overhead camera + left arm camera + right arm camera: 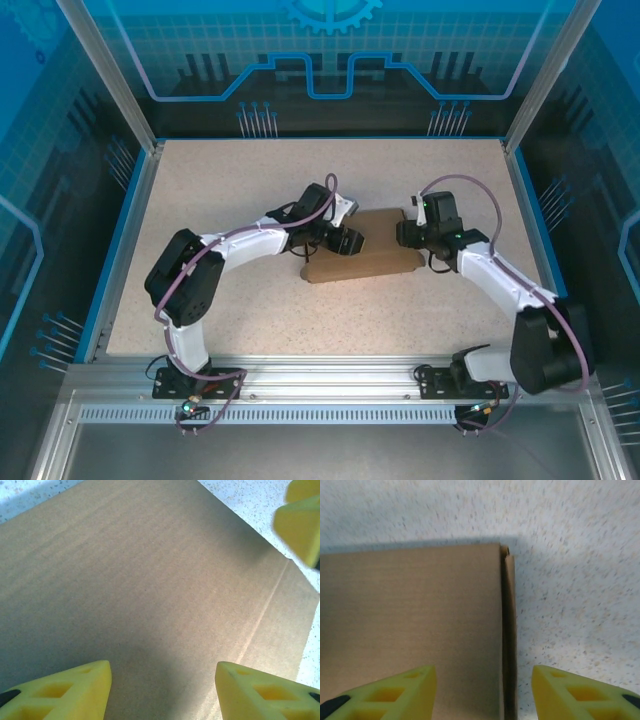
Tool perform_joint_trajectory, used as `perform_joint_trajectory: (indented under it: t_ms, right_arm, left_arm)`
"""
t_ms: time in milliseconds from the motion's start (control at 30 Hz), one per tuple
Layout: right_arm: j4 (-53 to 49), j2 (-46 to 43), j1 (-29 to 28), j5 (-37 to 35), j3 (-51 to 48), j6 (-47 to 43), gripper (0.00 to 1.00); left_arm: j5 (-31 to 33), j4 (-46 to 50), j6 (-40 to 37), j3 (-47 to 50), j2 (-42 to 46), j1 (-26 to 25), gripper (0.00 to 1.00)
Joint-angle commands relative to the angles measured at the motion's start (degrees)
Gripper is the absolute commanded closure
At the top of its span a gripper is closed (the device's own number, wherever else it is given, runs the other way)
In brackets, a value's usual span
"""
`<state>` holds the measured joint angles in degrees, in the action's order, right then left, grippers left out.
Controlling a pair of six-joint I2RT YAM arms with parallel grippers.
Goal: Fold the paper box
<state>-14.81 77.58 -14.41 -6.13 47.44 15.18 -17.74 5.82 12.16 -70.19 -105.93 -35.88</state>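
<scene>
Currently the paper box (365, 255) lies flat near the middle of the speckled tabletop (250, 180), its long side running left to right and its brown top panel facing up.

Left tool (350, 240): set over the left end of the box. In the left wrist view (162, 667) my two yellow fingers (75, 690) stand well apart, with nothing gripped between them, only the plain cardboard panel (150, 580) below. I cannot tell whether the fingertips touch the panel. A crease (265, 610) runs across the cardboard towards the far right. A yellow finger of my other tool (300, 525) shows at the top right corner of that view, over the box's far edge.

Right tool (408, 233): at the right end of the box. In the right wrist view (483, 672) the fingers (400, 692) are likewise spread wide, holding nothing. The box's top panel (410, 615) lies under the left finger and the gap. The box's edge, with a narrow side flap (509, 630) standing just beside it, runs up between the fingers. The right finger is over bare tabletop. Contact with the cardboard: cannot tell.
</scene>
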Motion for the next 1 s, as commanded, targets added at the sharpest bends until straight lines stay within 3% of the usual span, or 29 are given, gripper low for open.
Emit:
perform_joint_trajectory:
  t_ms: [0,533,800,967]
  right_arm:
    - [0.92,3.67,0.94,3.05,1.39,0.24,0.47]
    - [2.00,9.06,1.56,2.91,0.23,4.97,0.49]
    - [-2.06,1.96,1.49,-0.26,2.62,1.33,0.43]
    - [-5.78,-3.74,-0.16,-0.50,2.56,-0.20,0.39]
  left_arm:
    - [1.42,-4.99,2.68,2.93,2.10,-0.50,0.42]
    - [2.40,-6.09,3.37,4.49,0.11,-0.84,0.41]
    - [5.73,-5.18,0.84,2.45,3.83,-0.48,0.36]
    - [8.74,-6.00,-0.85,2.43,6.66,2.39,0.32]
